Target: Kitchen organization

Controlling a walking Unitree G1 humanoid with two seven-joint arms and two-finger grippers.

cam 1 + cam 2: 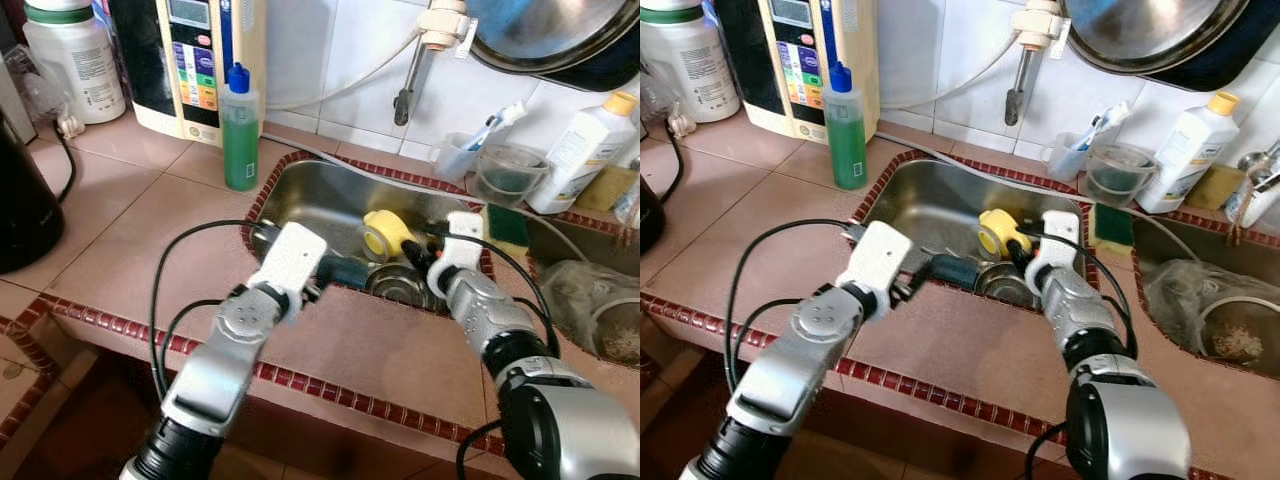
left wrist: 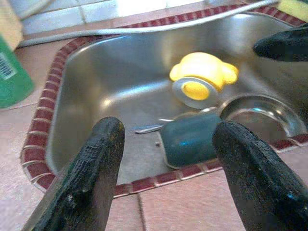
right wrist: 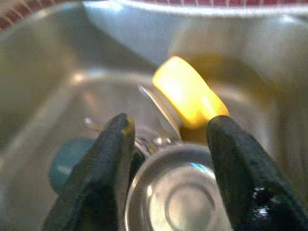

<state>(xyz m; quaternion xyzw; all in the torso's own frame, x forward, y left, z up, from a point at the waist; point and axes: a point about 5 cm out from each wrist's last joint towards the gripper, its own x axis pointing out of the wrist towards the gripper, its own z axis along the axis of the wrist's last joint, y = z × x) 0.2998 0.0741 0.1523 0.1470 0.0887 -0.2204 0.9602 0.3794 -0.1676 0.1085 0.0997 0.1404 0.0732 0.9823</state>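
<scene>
Both arms reached over the front edge of a small stainless sink (image 1: pixel 320 190) set into a tan tiled counter (image 1: pixel 150 230) trimmed with dark red tiles. The left gripper (image 2: pixel 166 159) hung above the sink's near rim with its two black fingers spread apart and grasping nothing; in its wrist view the gap between them framed a dark teal cup (image 2: pixel 190 139) lying on its side on the sink floor. Just beside that cup sat a round steel bowl (image 3: pixel 175 192), and behind both lay a yellow cup (image 1: pixel 385 233) tipped over, its grey-ringed base facing the near side. A thin piece of cutlery (image 2: pixel 149 128) rested on the sink bottom by the teal cup. The right gripper (image 3: pixel 168 163) hovered directly over the steel bowl, its fingers likewise parted and empty, the yellow cup just beyond them. On the counter to the robot's left of the sink stood a green dish-soap bottle (image 1: pixel 240 130) with a blue cap, and a green-and-yellow sponge (image 1: pixel 1113 225) lay at the sink's right edge.
</scene>
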